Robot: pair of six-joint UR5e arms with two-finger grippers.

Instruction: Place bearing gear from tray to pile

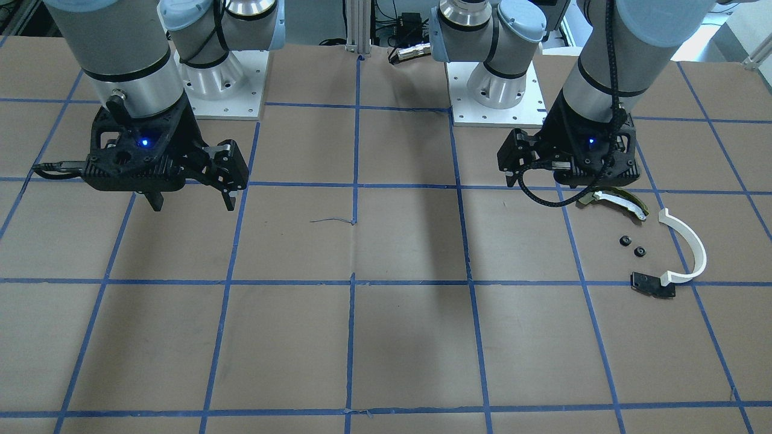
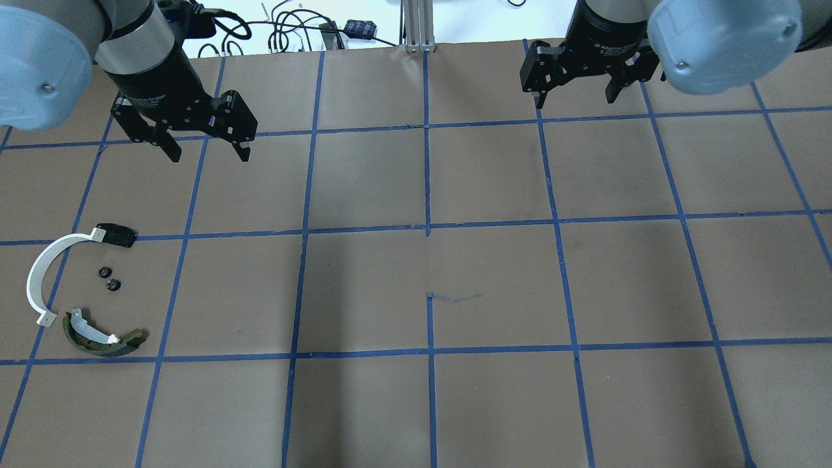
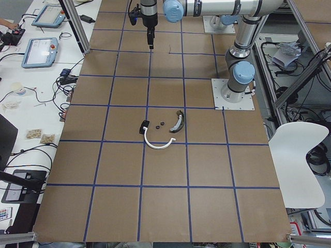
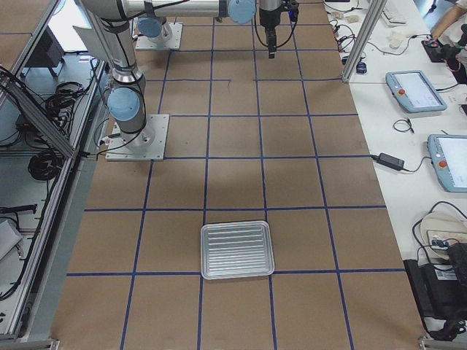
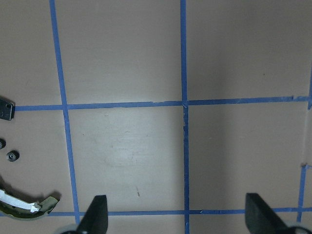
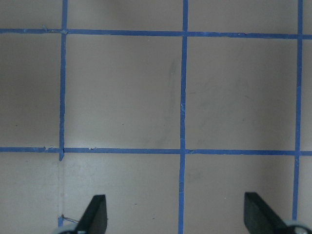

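Note:
The pile lies on the brown table at the robot's left: a white half-ring arc [image 2: 30,281] [image 1: 699,250], a flat black bracket [image 2: 117,234] [image 1: 651,285], an olive-and-white curved piece [image 2: 97,341] [image 1: 621,202] and two small black bearing gears [image 2: 108,278] [image 1: 632,246]. The silver tray [image 4: 238,224] shows only in the exterior right view, with nothing visible in it. My left gripper [image 2: 205,153] [image 5: 178,217] is open and empty, raised beyond the pile, which sits at the left edge of its wrist view. My right gripper [image 2: 575,97] [image 1: 193,204] [image 6: 178,214] is open and empty over bare table.
Blue tape lines [image 2: 427,227] divide the table into squares. The arms' white base plates [image 1: 223,90] [image 1: 482,102] sit on the robot's side. Cables [image 2: 292,32] and an aluminium post [image 2: 416,26] stand at the table's far edge.

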